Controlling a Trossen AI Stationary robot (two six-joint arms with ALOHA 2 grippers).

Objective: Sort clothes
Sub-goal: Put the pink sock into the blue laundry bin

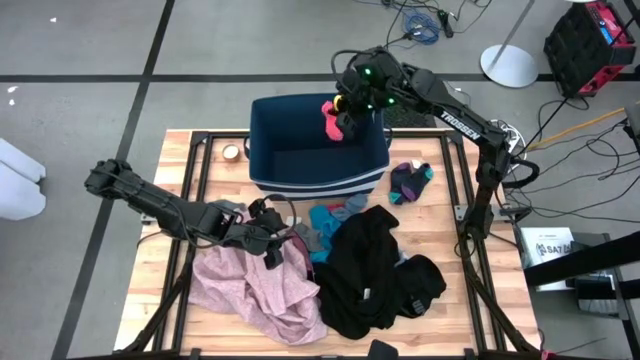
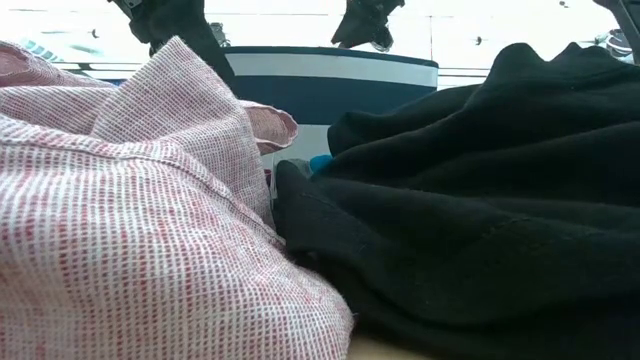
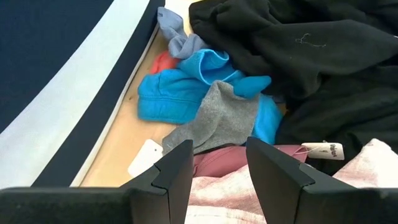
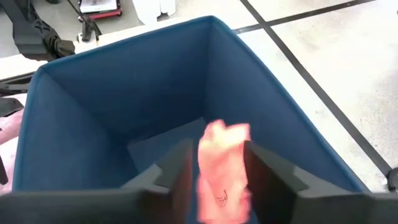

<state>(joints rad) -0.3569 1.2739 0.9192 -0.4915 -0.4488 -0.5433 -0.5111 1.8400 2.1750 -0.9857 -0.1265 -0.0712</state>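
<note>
My right gripper (image 1: 345,108) is over the dark blue bin (image 1: 300,150), opening to let go of a small pink sock (image 1: 332,122). My left gripper (image 3: 217,168) is open low over the pile's left part, its fingers above a maroon piece (image 3: 217,158) and the pale pink garment (image 1: 255,290). Ahead of it lie a teal piece (image 3: 186,87), a grey piece (image 3: 214,118) and a grey-blue piece (image 3: 177,34). The big black garments (image 1: 375,270) lie to the right of the pile. A dark sock pair (image 1: 410,180) lies to the right of the bin. My right gripper is letting the sock go from between its two fingers, which come from above. The sock hangs below the fingers (image 1: 333,128), lifted clear over the bin's open inside (image 4: 124,106).
The bin's white-striped base (image 3: 74,112) stands close to the left gripper, on the far side of the pile. A small tape roll (image 1: 232,152) lies left of the bin. Bare wood shows at the table's far left (image 1: 190,170) and right (image 1: 430,230).
</note>
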